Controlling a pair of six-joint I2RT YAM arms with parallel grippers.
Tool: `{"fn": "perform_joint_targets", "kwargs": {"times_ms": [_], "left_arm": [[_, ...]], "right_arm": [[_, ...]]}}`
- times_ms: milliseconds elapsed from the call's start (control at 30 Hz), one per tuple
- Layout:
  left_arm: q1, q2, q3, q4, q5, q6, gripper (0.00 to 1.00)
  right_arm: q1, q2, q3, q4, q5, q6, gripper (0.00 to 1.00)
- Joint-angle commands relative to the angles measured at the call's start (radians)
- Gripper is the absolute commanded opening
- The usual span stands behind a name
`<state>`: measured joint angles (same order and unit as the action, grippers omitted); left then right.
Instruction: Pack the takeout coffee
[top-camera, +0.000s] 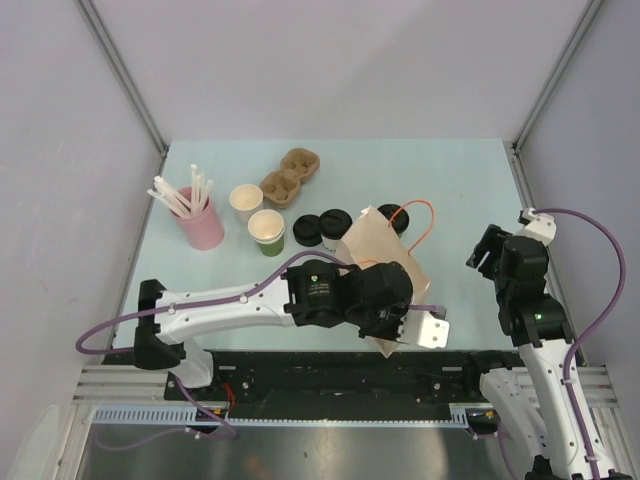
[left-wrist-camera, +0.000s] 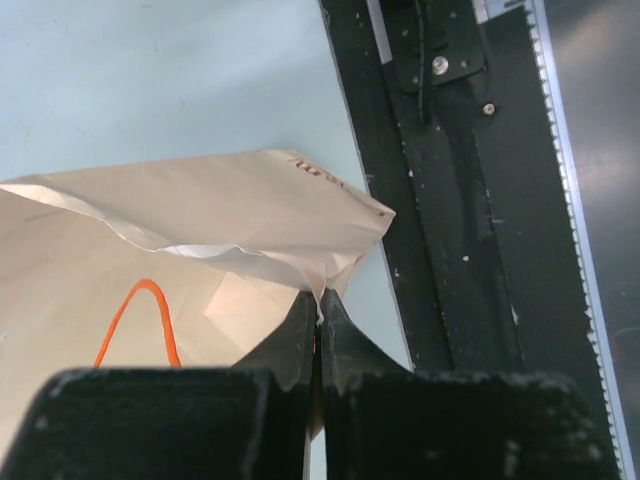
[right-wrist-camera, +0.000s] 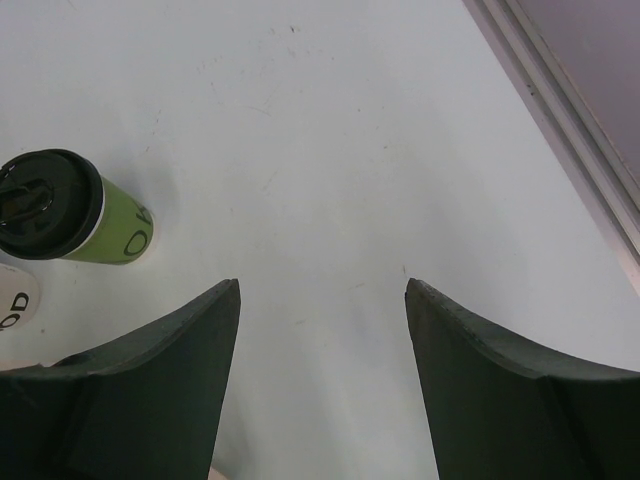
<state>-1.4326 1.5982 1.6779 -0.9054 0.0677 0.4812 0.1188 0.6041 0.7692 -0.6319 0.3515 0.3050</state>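
Observation:
A brown paper bag (top-camera: 385, 262) with an orange handle (top-camera: 420, 215) lies open at the table's near middle. My left gripper (top-camera: 392, 335) is shut on the bag's crumpled rim (left-wrist-camera: 300, 255), and its fingers (left-wrist-camera: 345, 335) are pressed together on the paper. A black-lidded cup and a loose black lid sit side by side just left of the bag. A third black lid (top-camera: 393, 213) shows behind the bag. In the right wrist view a green-sided takeout coffee cup (right-wrist-camera: 70, 210) with a black lid stands far left. My right gripper (right-wrist-camera: 322, 285) is open over bare table, right of the bag (top-camera: 487, 250).
A pink cup of white straws (top-camera: 203, 225) stands at the left. Two lidless cups, one white (top-camera: 246, 200) and one green (top-camera: 267, 230), sit beside it. A cardboard cup carrier (top-camera: 290, 178) lies behind them. The black rail (left-wrist-camera: 450, 200) runs along the near edge.

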Motion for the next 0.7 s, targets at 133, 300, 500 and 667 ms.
{"fn": "perform_joint_targets", "kwargs": {"times_ms": [133,300,500,667], "left_arm": [[0.026,-0.014,-0.081,0.123,0.057,0.016,0.23],[0.028,-0.032,-0.058,0.120,0.041,0.016,0.64],[0.046,-0.043,0.139,0.059,0.009,-0.044,0.84],[0.112,-0.053,0.337,-0.029,0.027,-0.081,0.93]], "right_arm": [[-0.005,0.002,0.042,0.003,0.006,-0.018,0.73],[-0.005,0.006,0.042,0.005,0.000,-0.018,0.73],[-0.005,0.020,0.042,0.005,-0.014,-0.015,0.73],[-0.005,0.033,0.042,0.008,-0.023,-0.023,0.73]]}}
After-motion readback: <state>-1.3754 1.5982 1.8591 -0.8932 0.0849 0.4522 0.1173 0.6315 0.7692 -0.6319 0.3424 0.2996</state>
